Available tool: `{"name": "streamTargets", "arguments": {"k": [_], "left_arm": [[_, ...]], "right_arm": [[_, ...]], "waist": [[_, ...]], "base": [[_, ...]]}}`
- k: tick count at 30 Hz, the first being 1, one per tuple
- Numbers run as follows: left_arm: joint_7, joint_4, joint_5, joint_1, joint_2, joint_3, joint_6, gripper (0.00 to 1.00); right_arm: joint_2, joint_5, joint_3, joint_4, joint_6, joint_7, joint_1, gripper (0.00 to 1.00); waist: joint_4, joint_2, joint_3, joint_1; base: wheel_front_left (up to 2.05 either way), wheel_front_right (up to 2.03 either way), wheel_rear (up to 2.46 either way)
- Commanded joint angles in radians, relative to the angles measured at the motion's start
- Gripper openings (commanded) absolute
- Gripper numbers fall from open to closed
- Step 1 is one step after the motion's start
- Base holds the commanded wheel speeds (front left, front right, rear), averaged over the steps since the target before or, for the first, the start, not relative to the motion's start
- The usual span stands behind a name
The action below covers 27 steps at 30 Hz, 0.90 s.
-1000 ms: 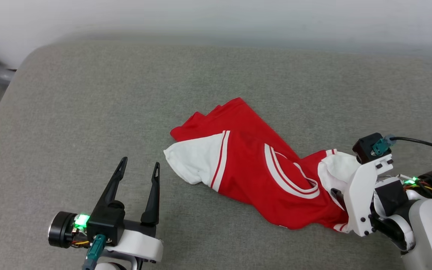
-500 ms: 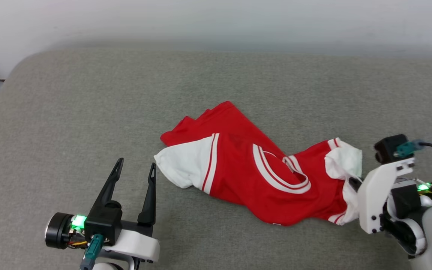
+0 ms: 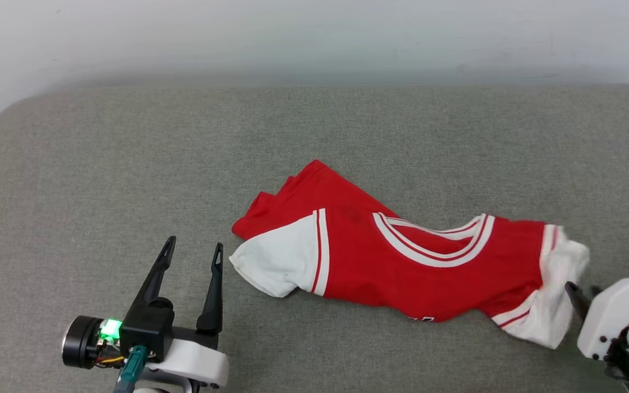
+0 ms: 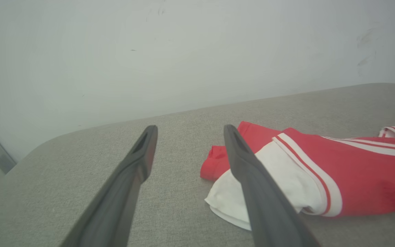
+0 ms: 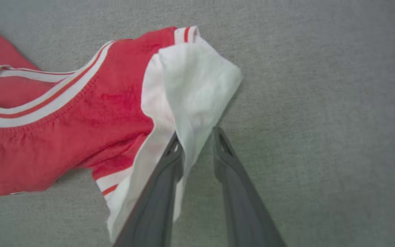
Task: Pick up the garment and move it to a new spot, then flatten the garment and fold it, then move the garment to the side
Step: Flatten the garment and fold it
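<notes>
Head view, entry one: a grey woven upholstered surface (image 3: 129, 164) with a pale wall (image 3: 314, 33) at its far edge.

Entry two: the garment (image 3: 413, 262), a red jersey shirt with white short sleeves and white-and-red striped neck trim. It lies crumpled lengthwise, right of centre. One white sleeve (image 3: 276, 265) points left and the other sleeve (image 3: 557, 305) lies at the right end.

Entry three: the left gripper (image 3: 194, 244), two long dark fingers spread wide and holding nothing. It sits at the near left, just beside the left sleeve.

Left wrist view: I can confirm bare grey fabric between those fingers. The sleeve passes behind the right-hand finger, and whether they touch I cannot tell.

Right wrist view: this supplies what I cannot make out from the head camera. The right gripper (image 5: 197, 134) has its jaws partly apart, with grey surface visible between them. The right sleeve's cloth drapes against one finger (image 5: 170, 161) and is not pinched from both sides.
</notes>
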Motion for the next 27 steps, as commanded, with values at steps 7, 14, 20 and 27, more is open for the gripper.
{"name": "streamTargets", "arguments": {"k": [7,14,20,27], "left_arm": [[-0.003,0.007,0.006,0.014,-0.001,0.011,-0.003,1.00],[-0.003,0.003,-0.008,0.023,-0.011,0.020,-0.006,1.00],[-0.003,-0.002,-0.038,0.029,-0.026,0.030,-0.031,1.00],[0.053,0.083,-0.074,0.001,0.008,0.016,-0.096,1.00]], "right_arm": [[0.033,-0.101,-0.055,0.002,-0.001,-0.084,-0.018,1.00],[0.028,-0.096,0.024,-0.077,-0.001,-0.193,-0.017,1.00],[-0.005,-0.077,0.118,-0.156,-0.001,-0.312,0.035,1.00],[-0.005,-0.077,0.176,-0.191,-0.001,-0.446,0.084,1.00]], "waist": [[-0.013,0.0000,-0.010,0.0000],[-0.022,0.0000,-0.043,0.0000],[-0.026,0.0000,-0.056,0.0000],[-0.046,0.0000,-0.045,0.0000]], "base": [[0.00,0.00,0.00],[0.00,0.00,0.00],[0.00,0.00,0.00],[0.00,0.00,0.00]]}}
